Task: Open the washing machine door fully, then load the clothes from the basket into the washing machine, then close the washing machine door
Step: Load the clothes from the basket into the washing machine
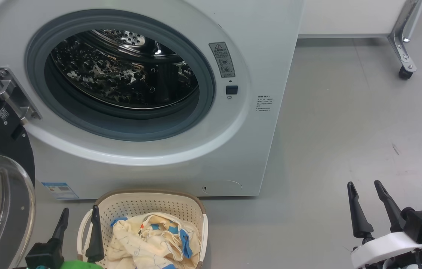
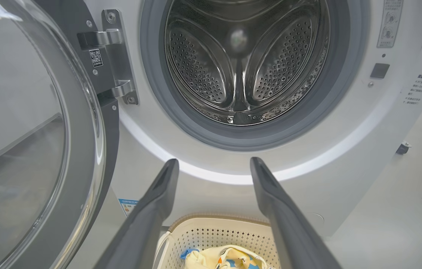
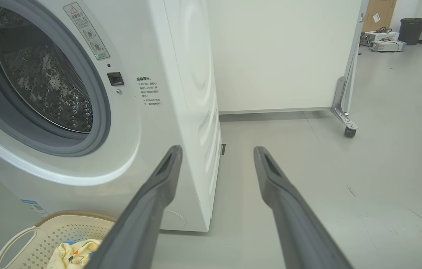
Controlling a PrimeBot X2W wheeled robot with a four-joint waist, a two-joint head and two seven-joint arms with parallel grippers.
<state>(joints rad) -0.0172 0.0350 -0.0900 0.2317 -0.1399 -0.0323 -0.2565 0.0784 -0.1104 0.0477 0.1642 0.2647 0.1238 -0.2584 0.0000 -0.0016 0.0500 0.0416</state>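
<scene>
Beyond the dark left gripper (image 2: 214, 161): white washing machine (image 2: 345, 149), grey-ringed, drum (image 2: 240, 59) steel and perforated. Just beside it: cream perforated basket (image 2: 214, 233), brown rim; cream-yellow clothes (image 2: 225, 257), blue trim.

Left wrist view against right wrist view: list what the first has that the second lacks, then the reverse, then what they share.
Left wrist view, not the right: the washing machine door swung open at the left, its bulging glass in plain sight, and the back wall of the drum. Right wrist view, not the left: the machine's white side panel, a black bin and a brown room door far off. Both: the drum, the grey porthole ring, and the basket with the clothes in it.
</scene>
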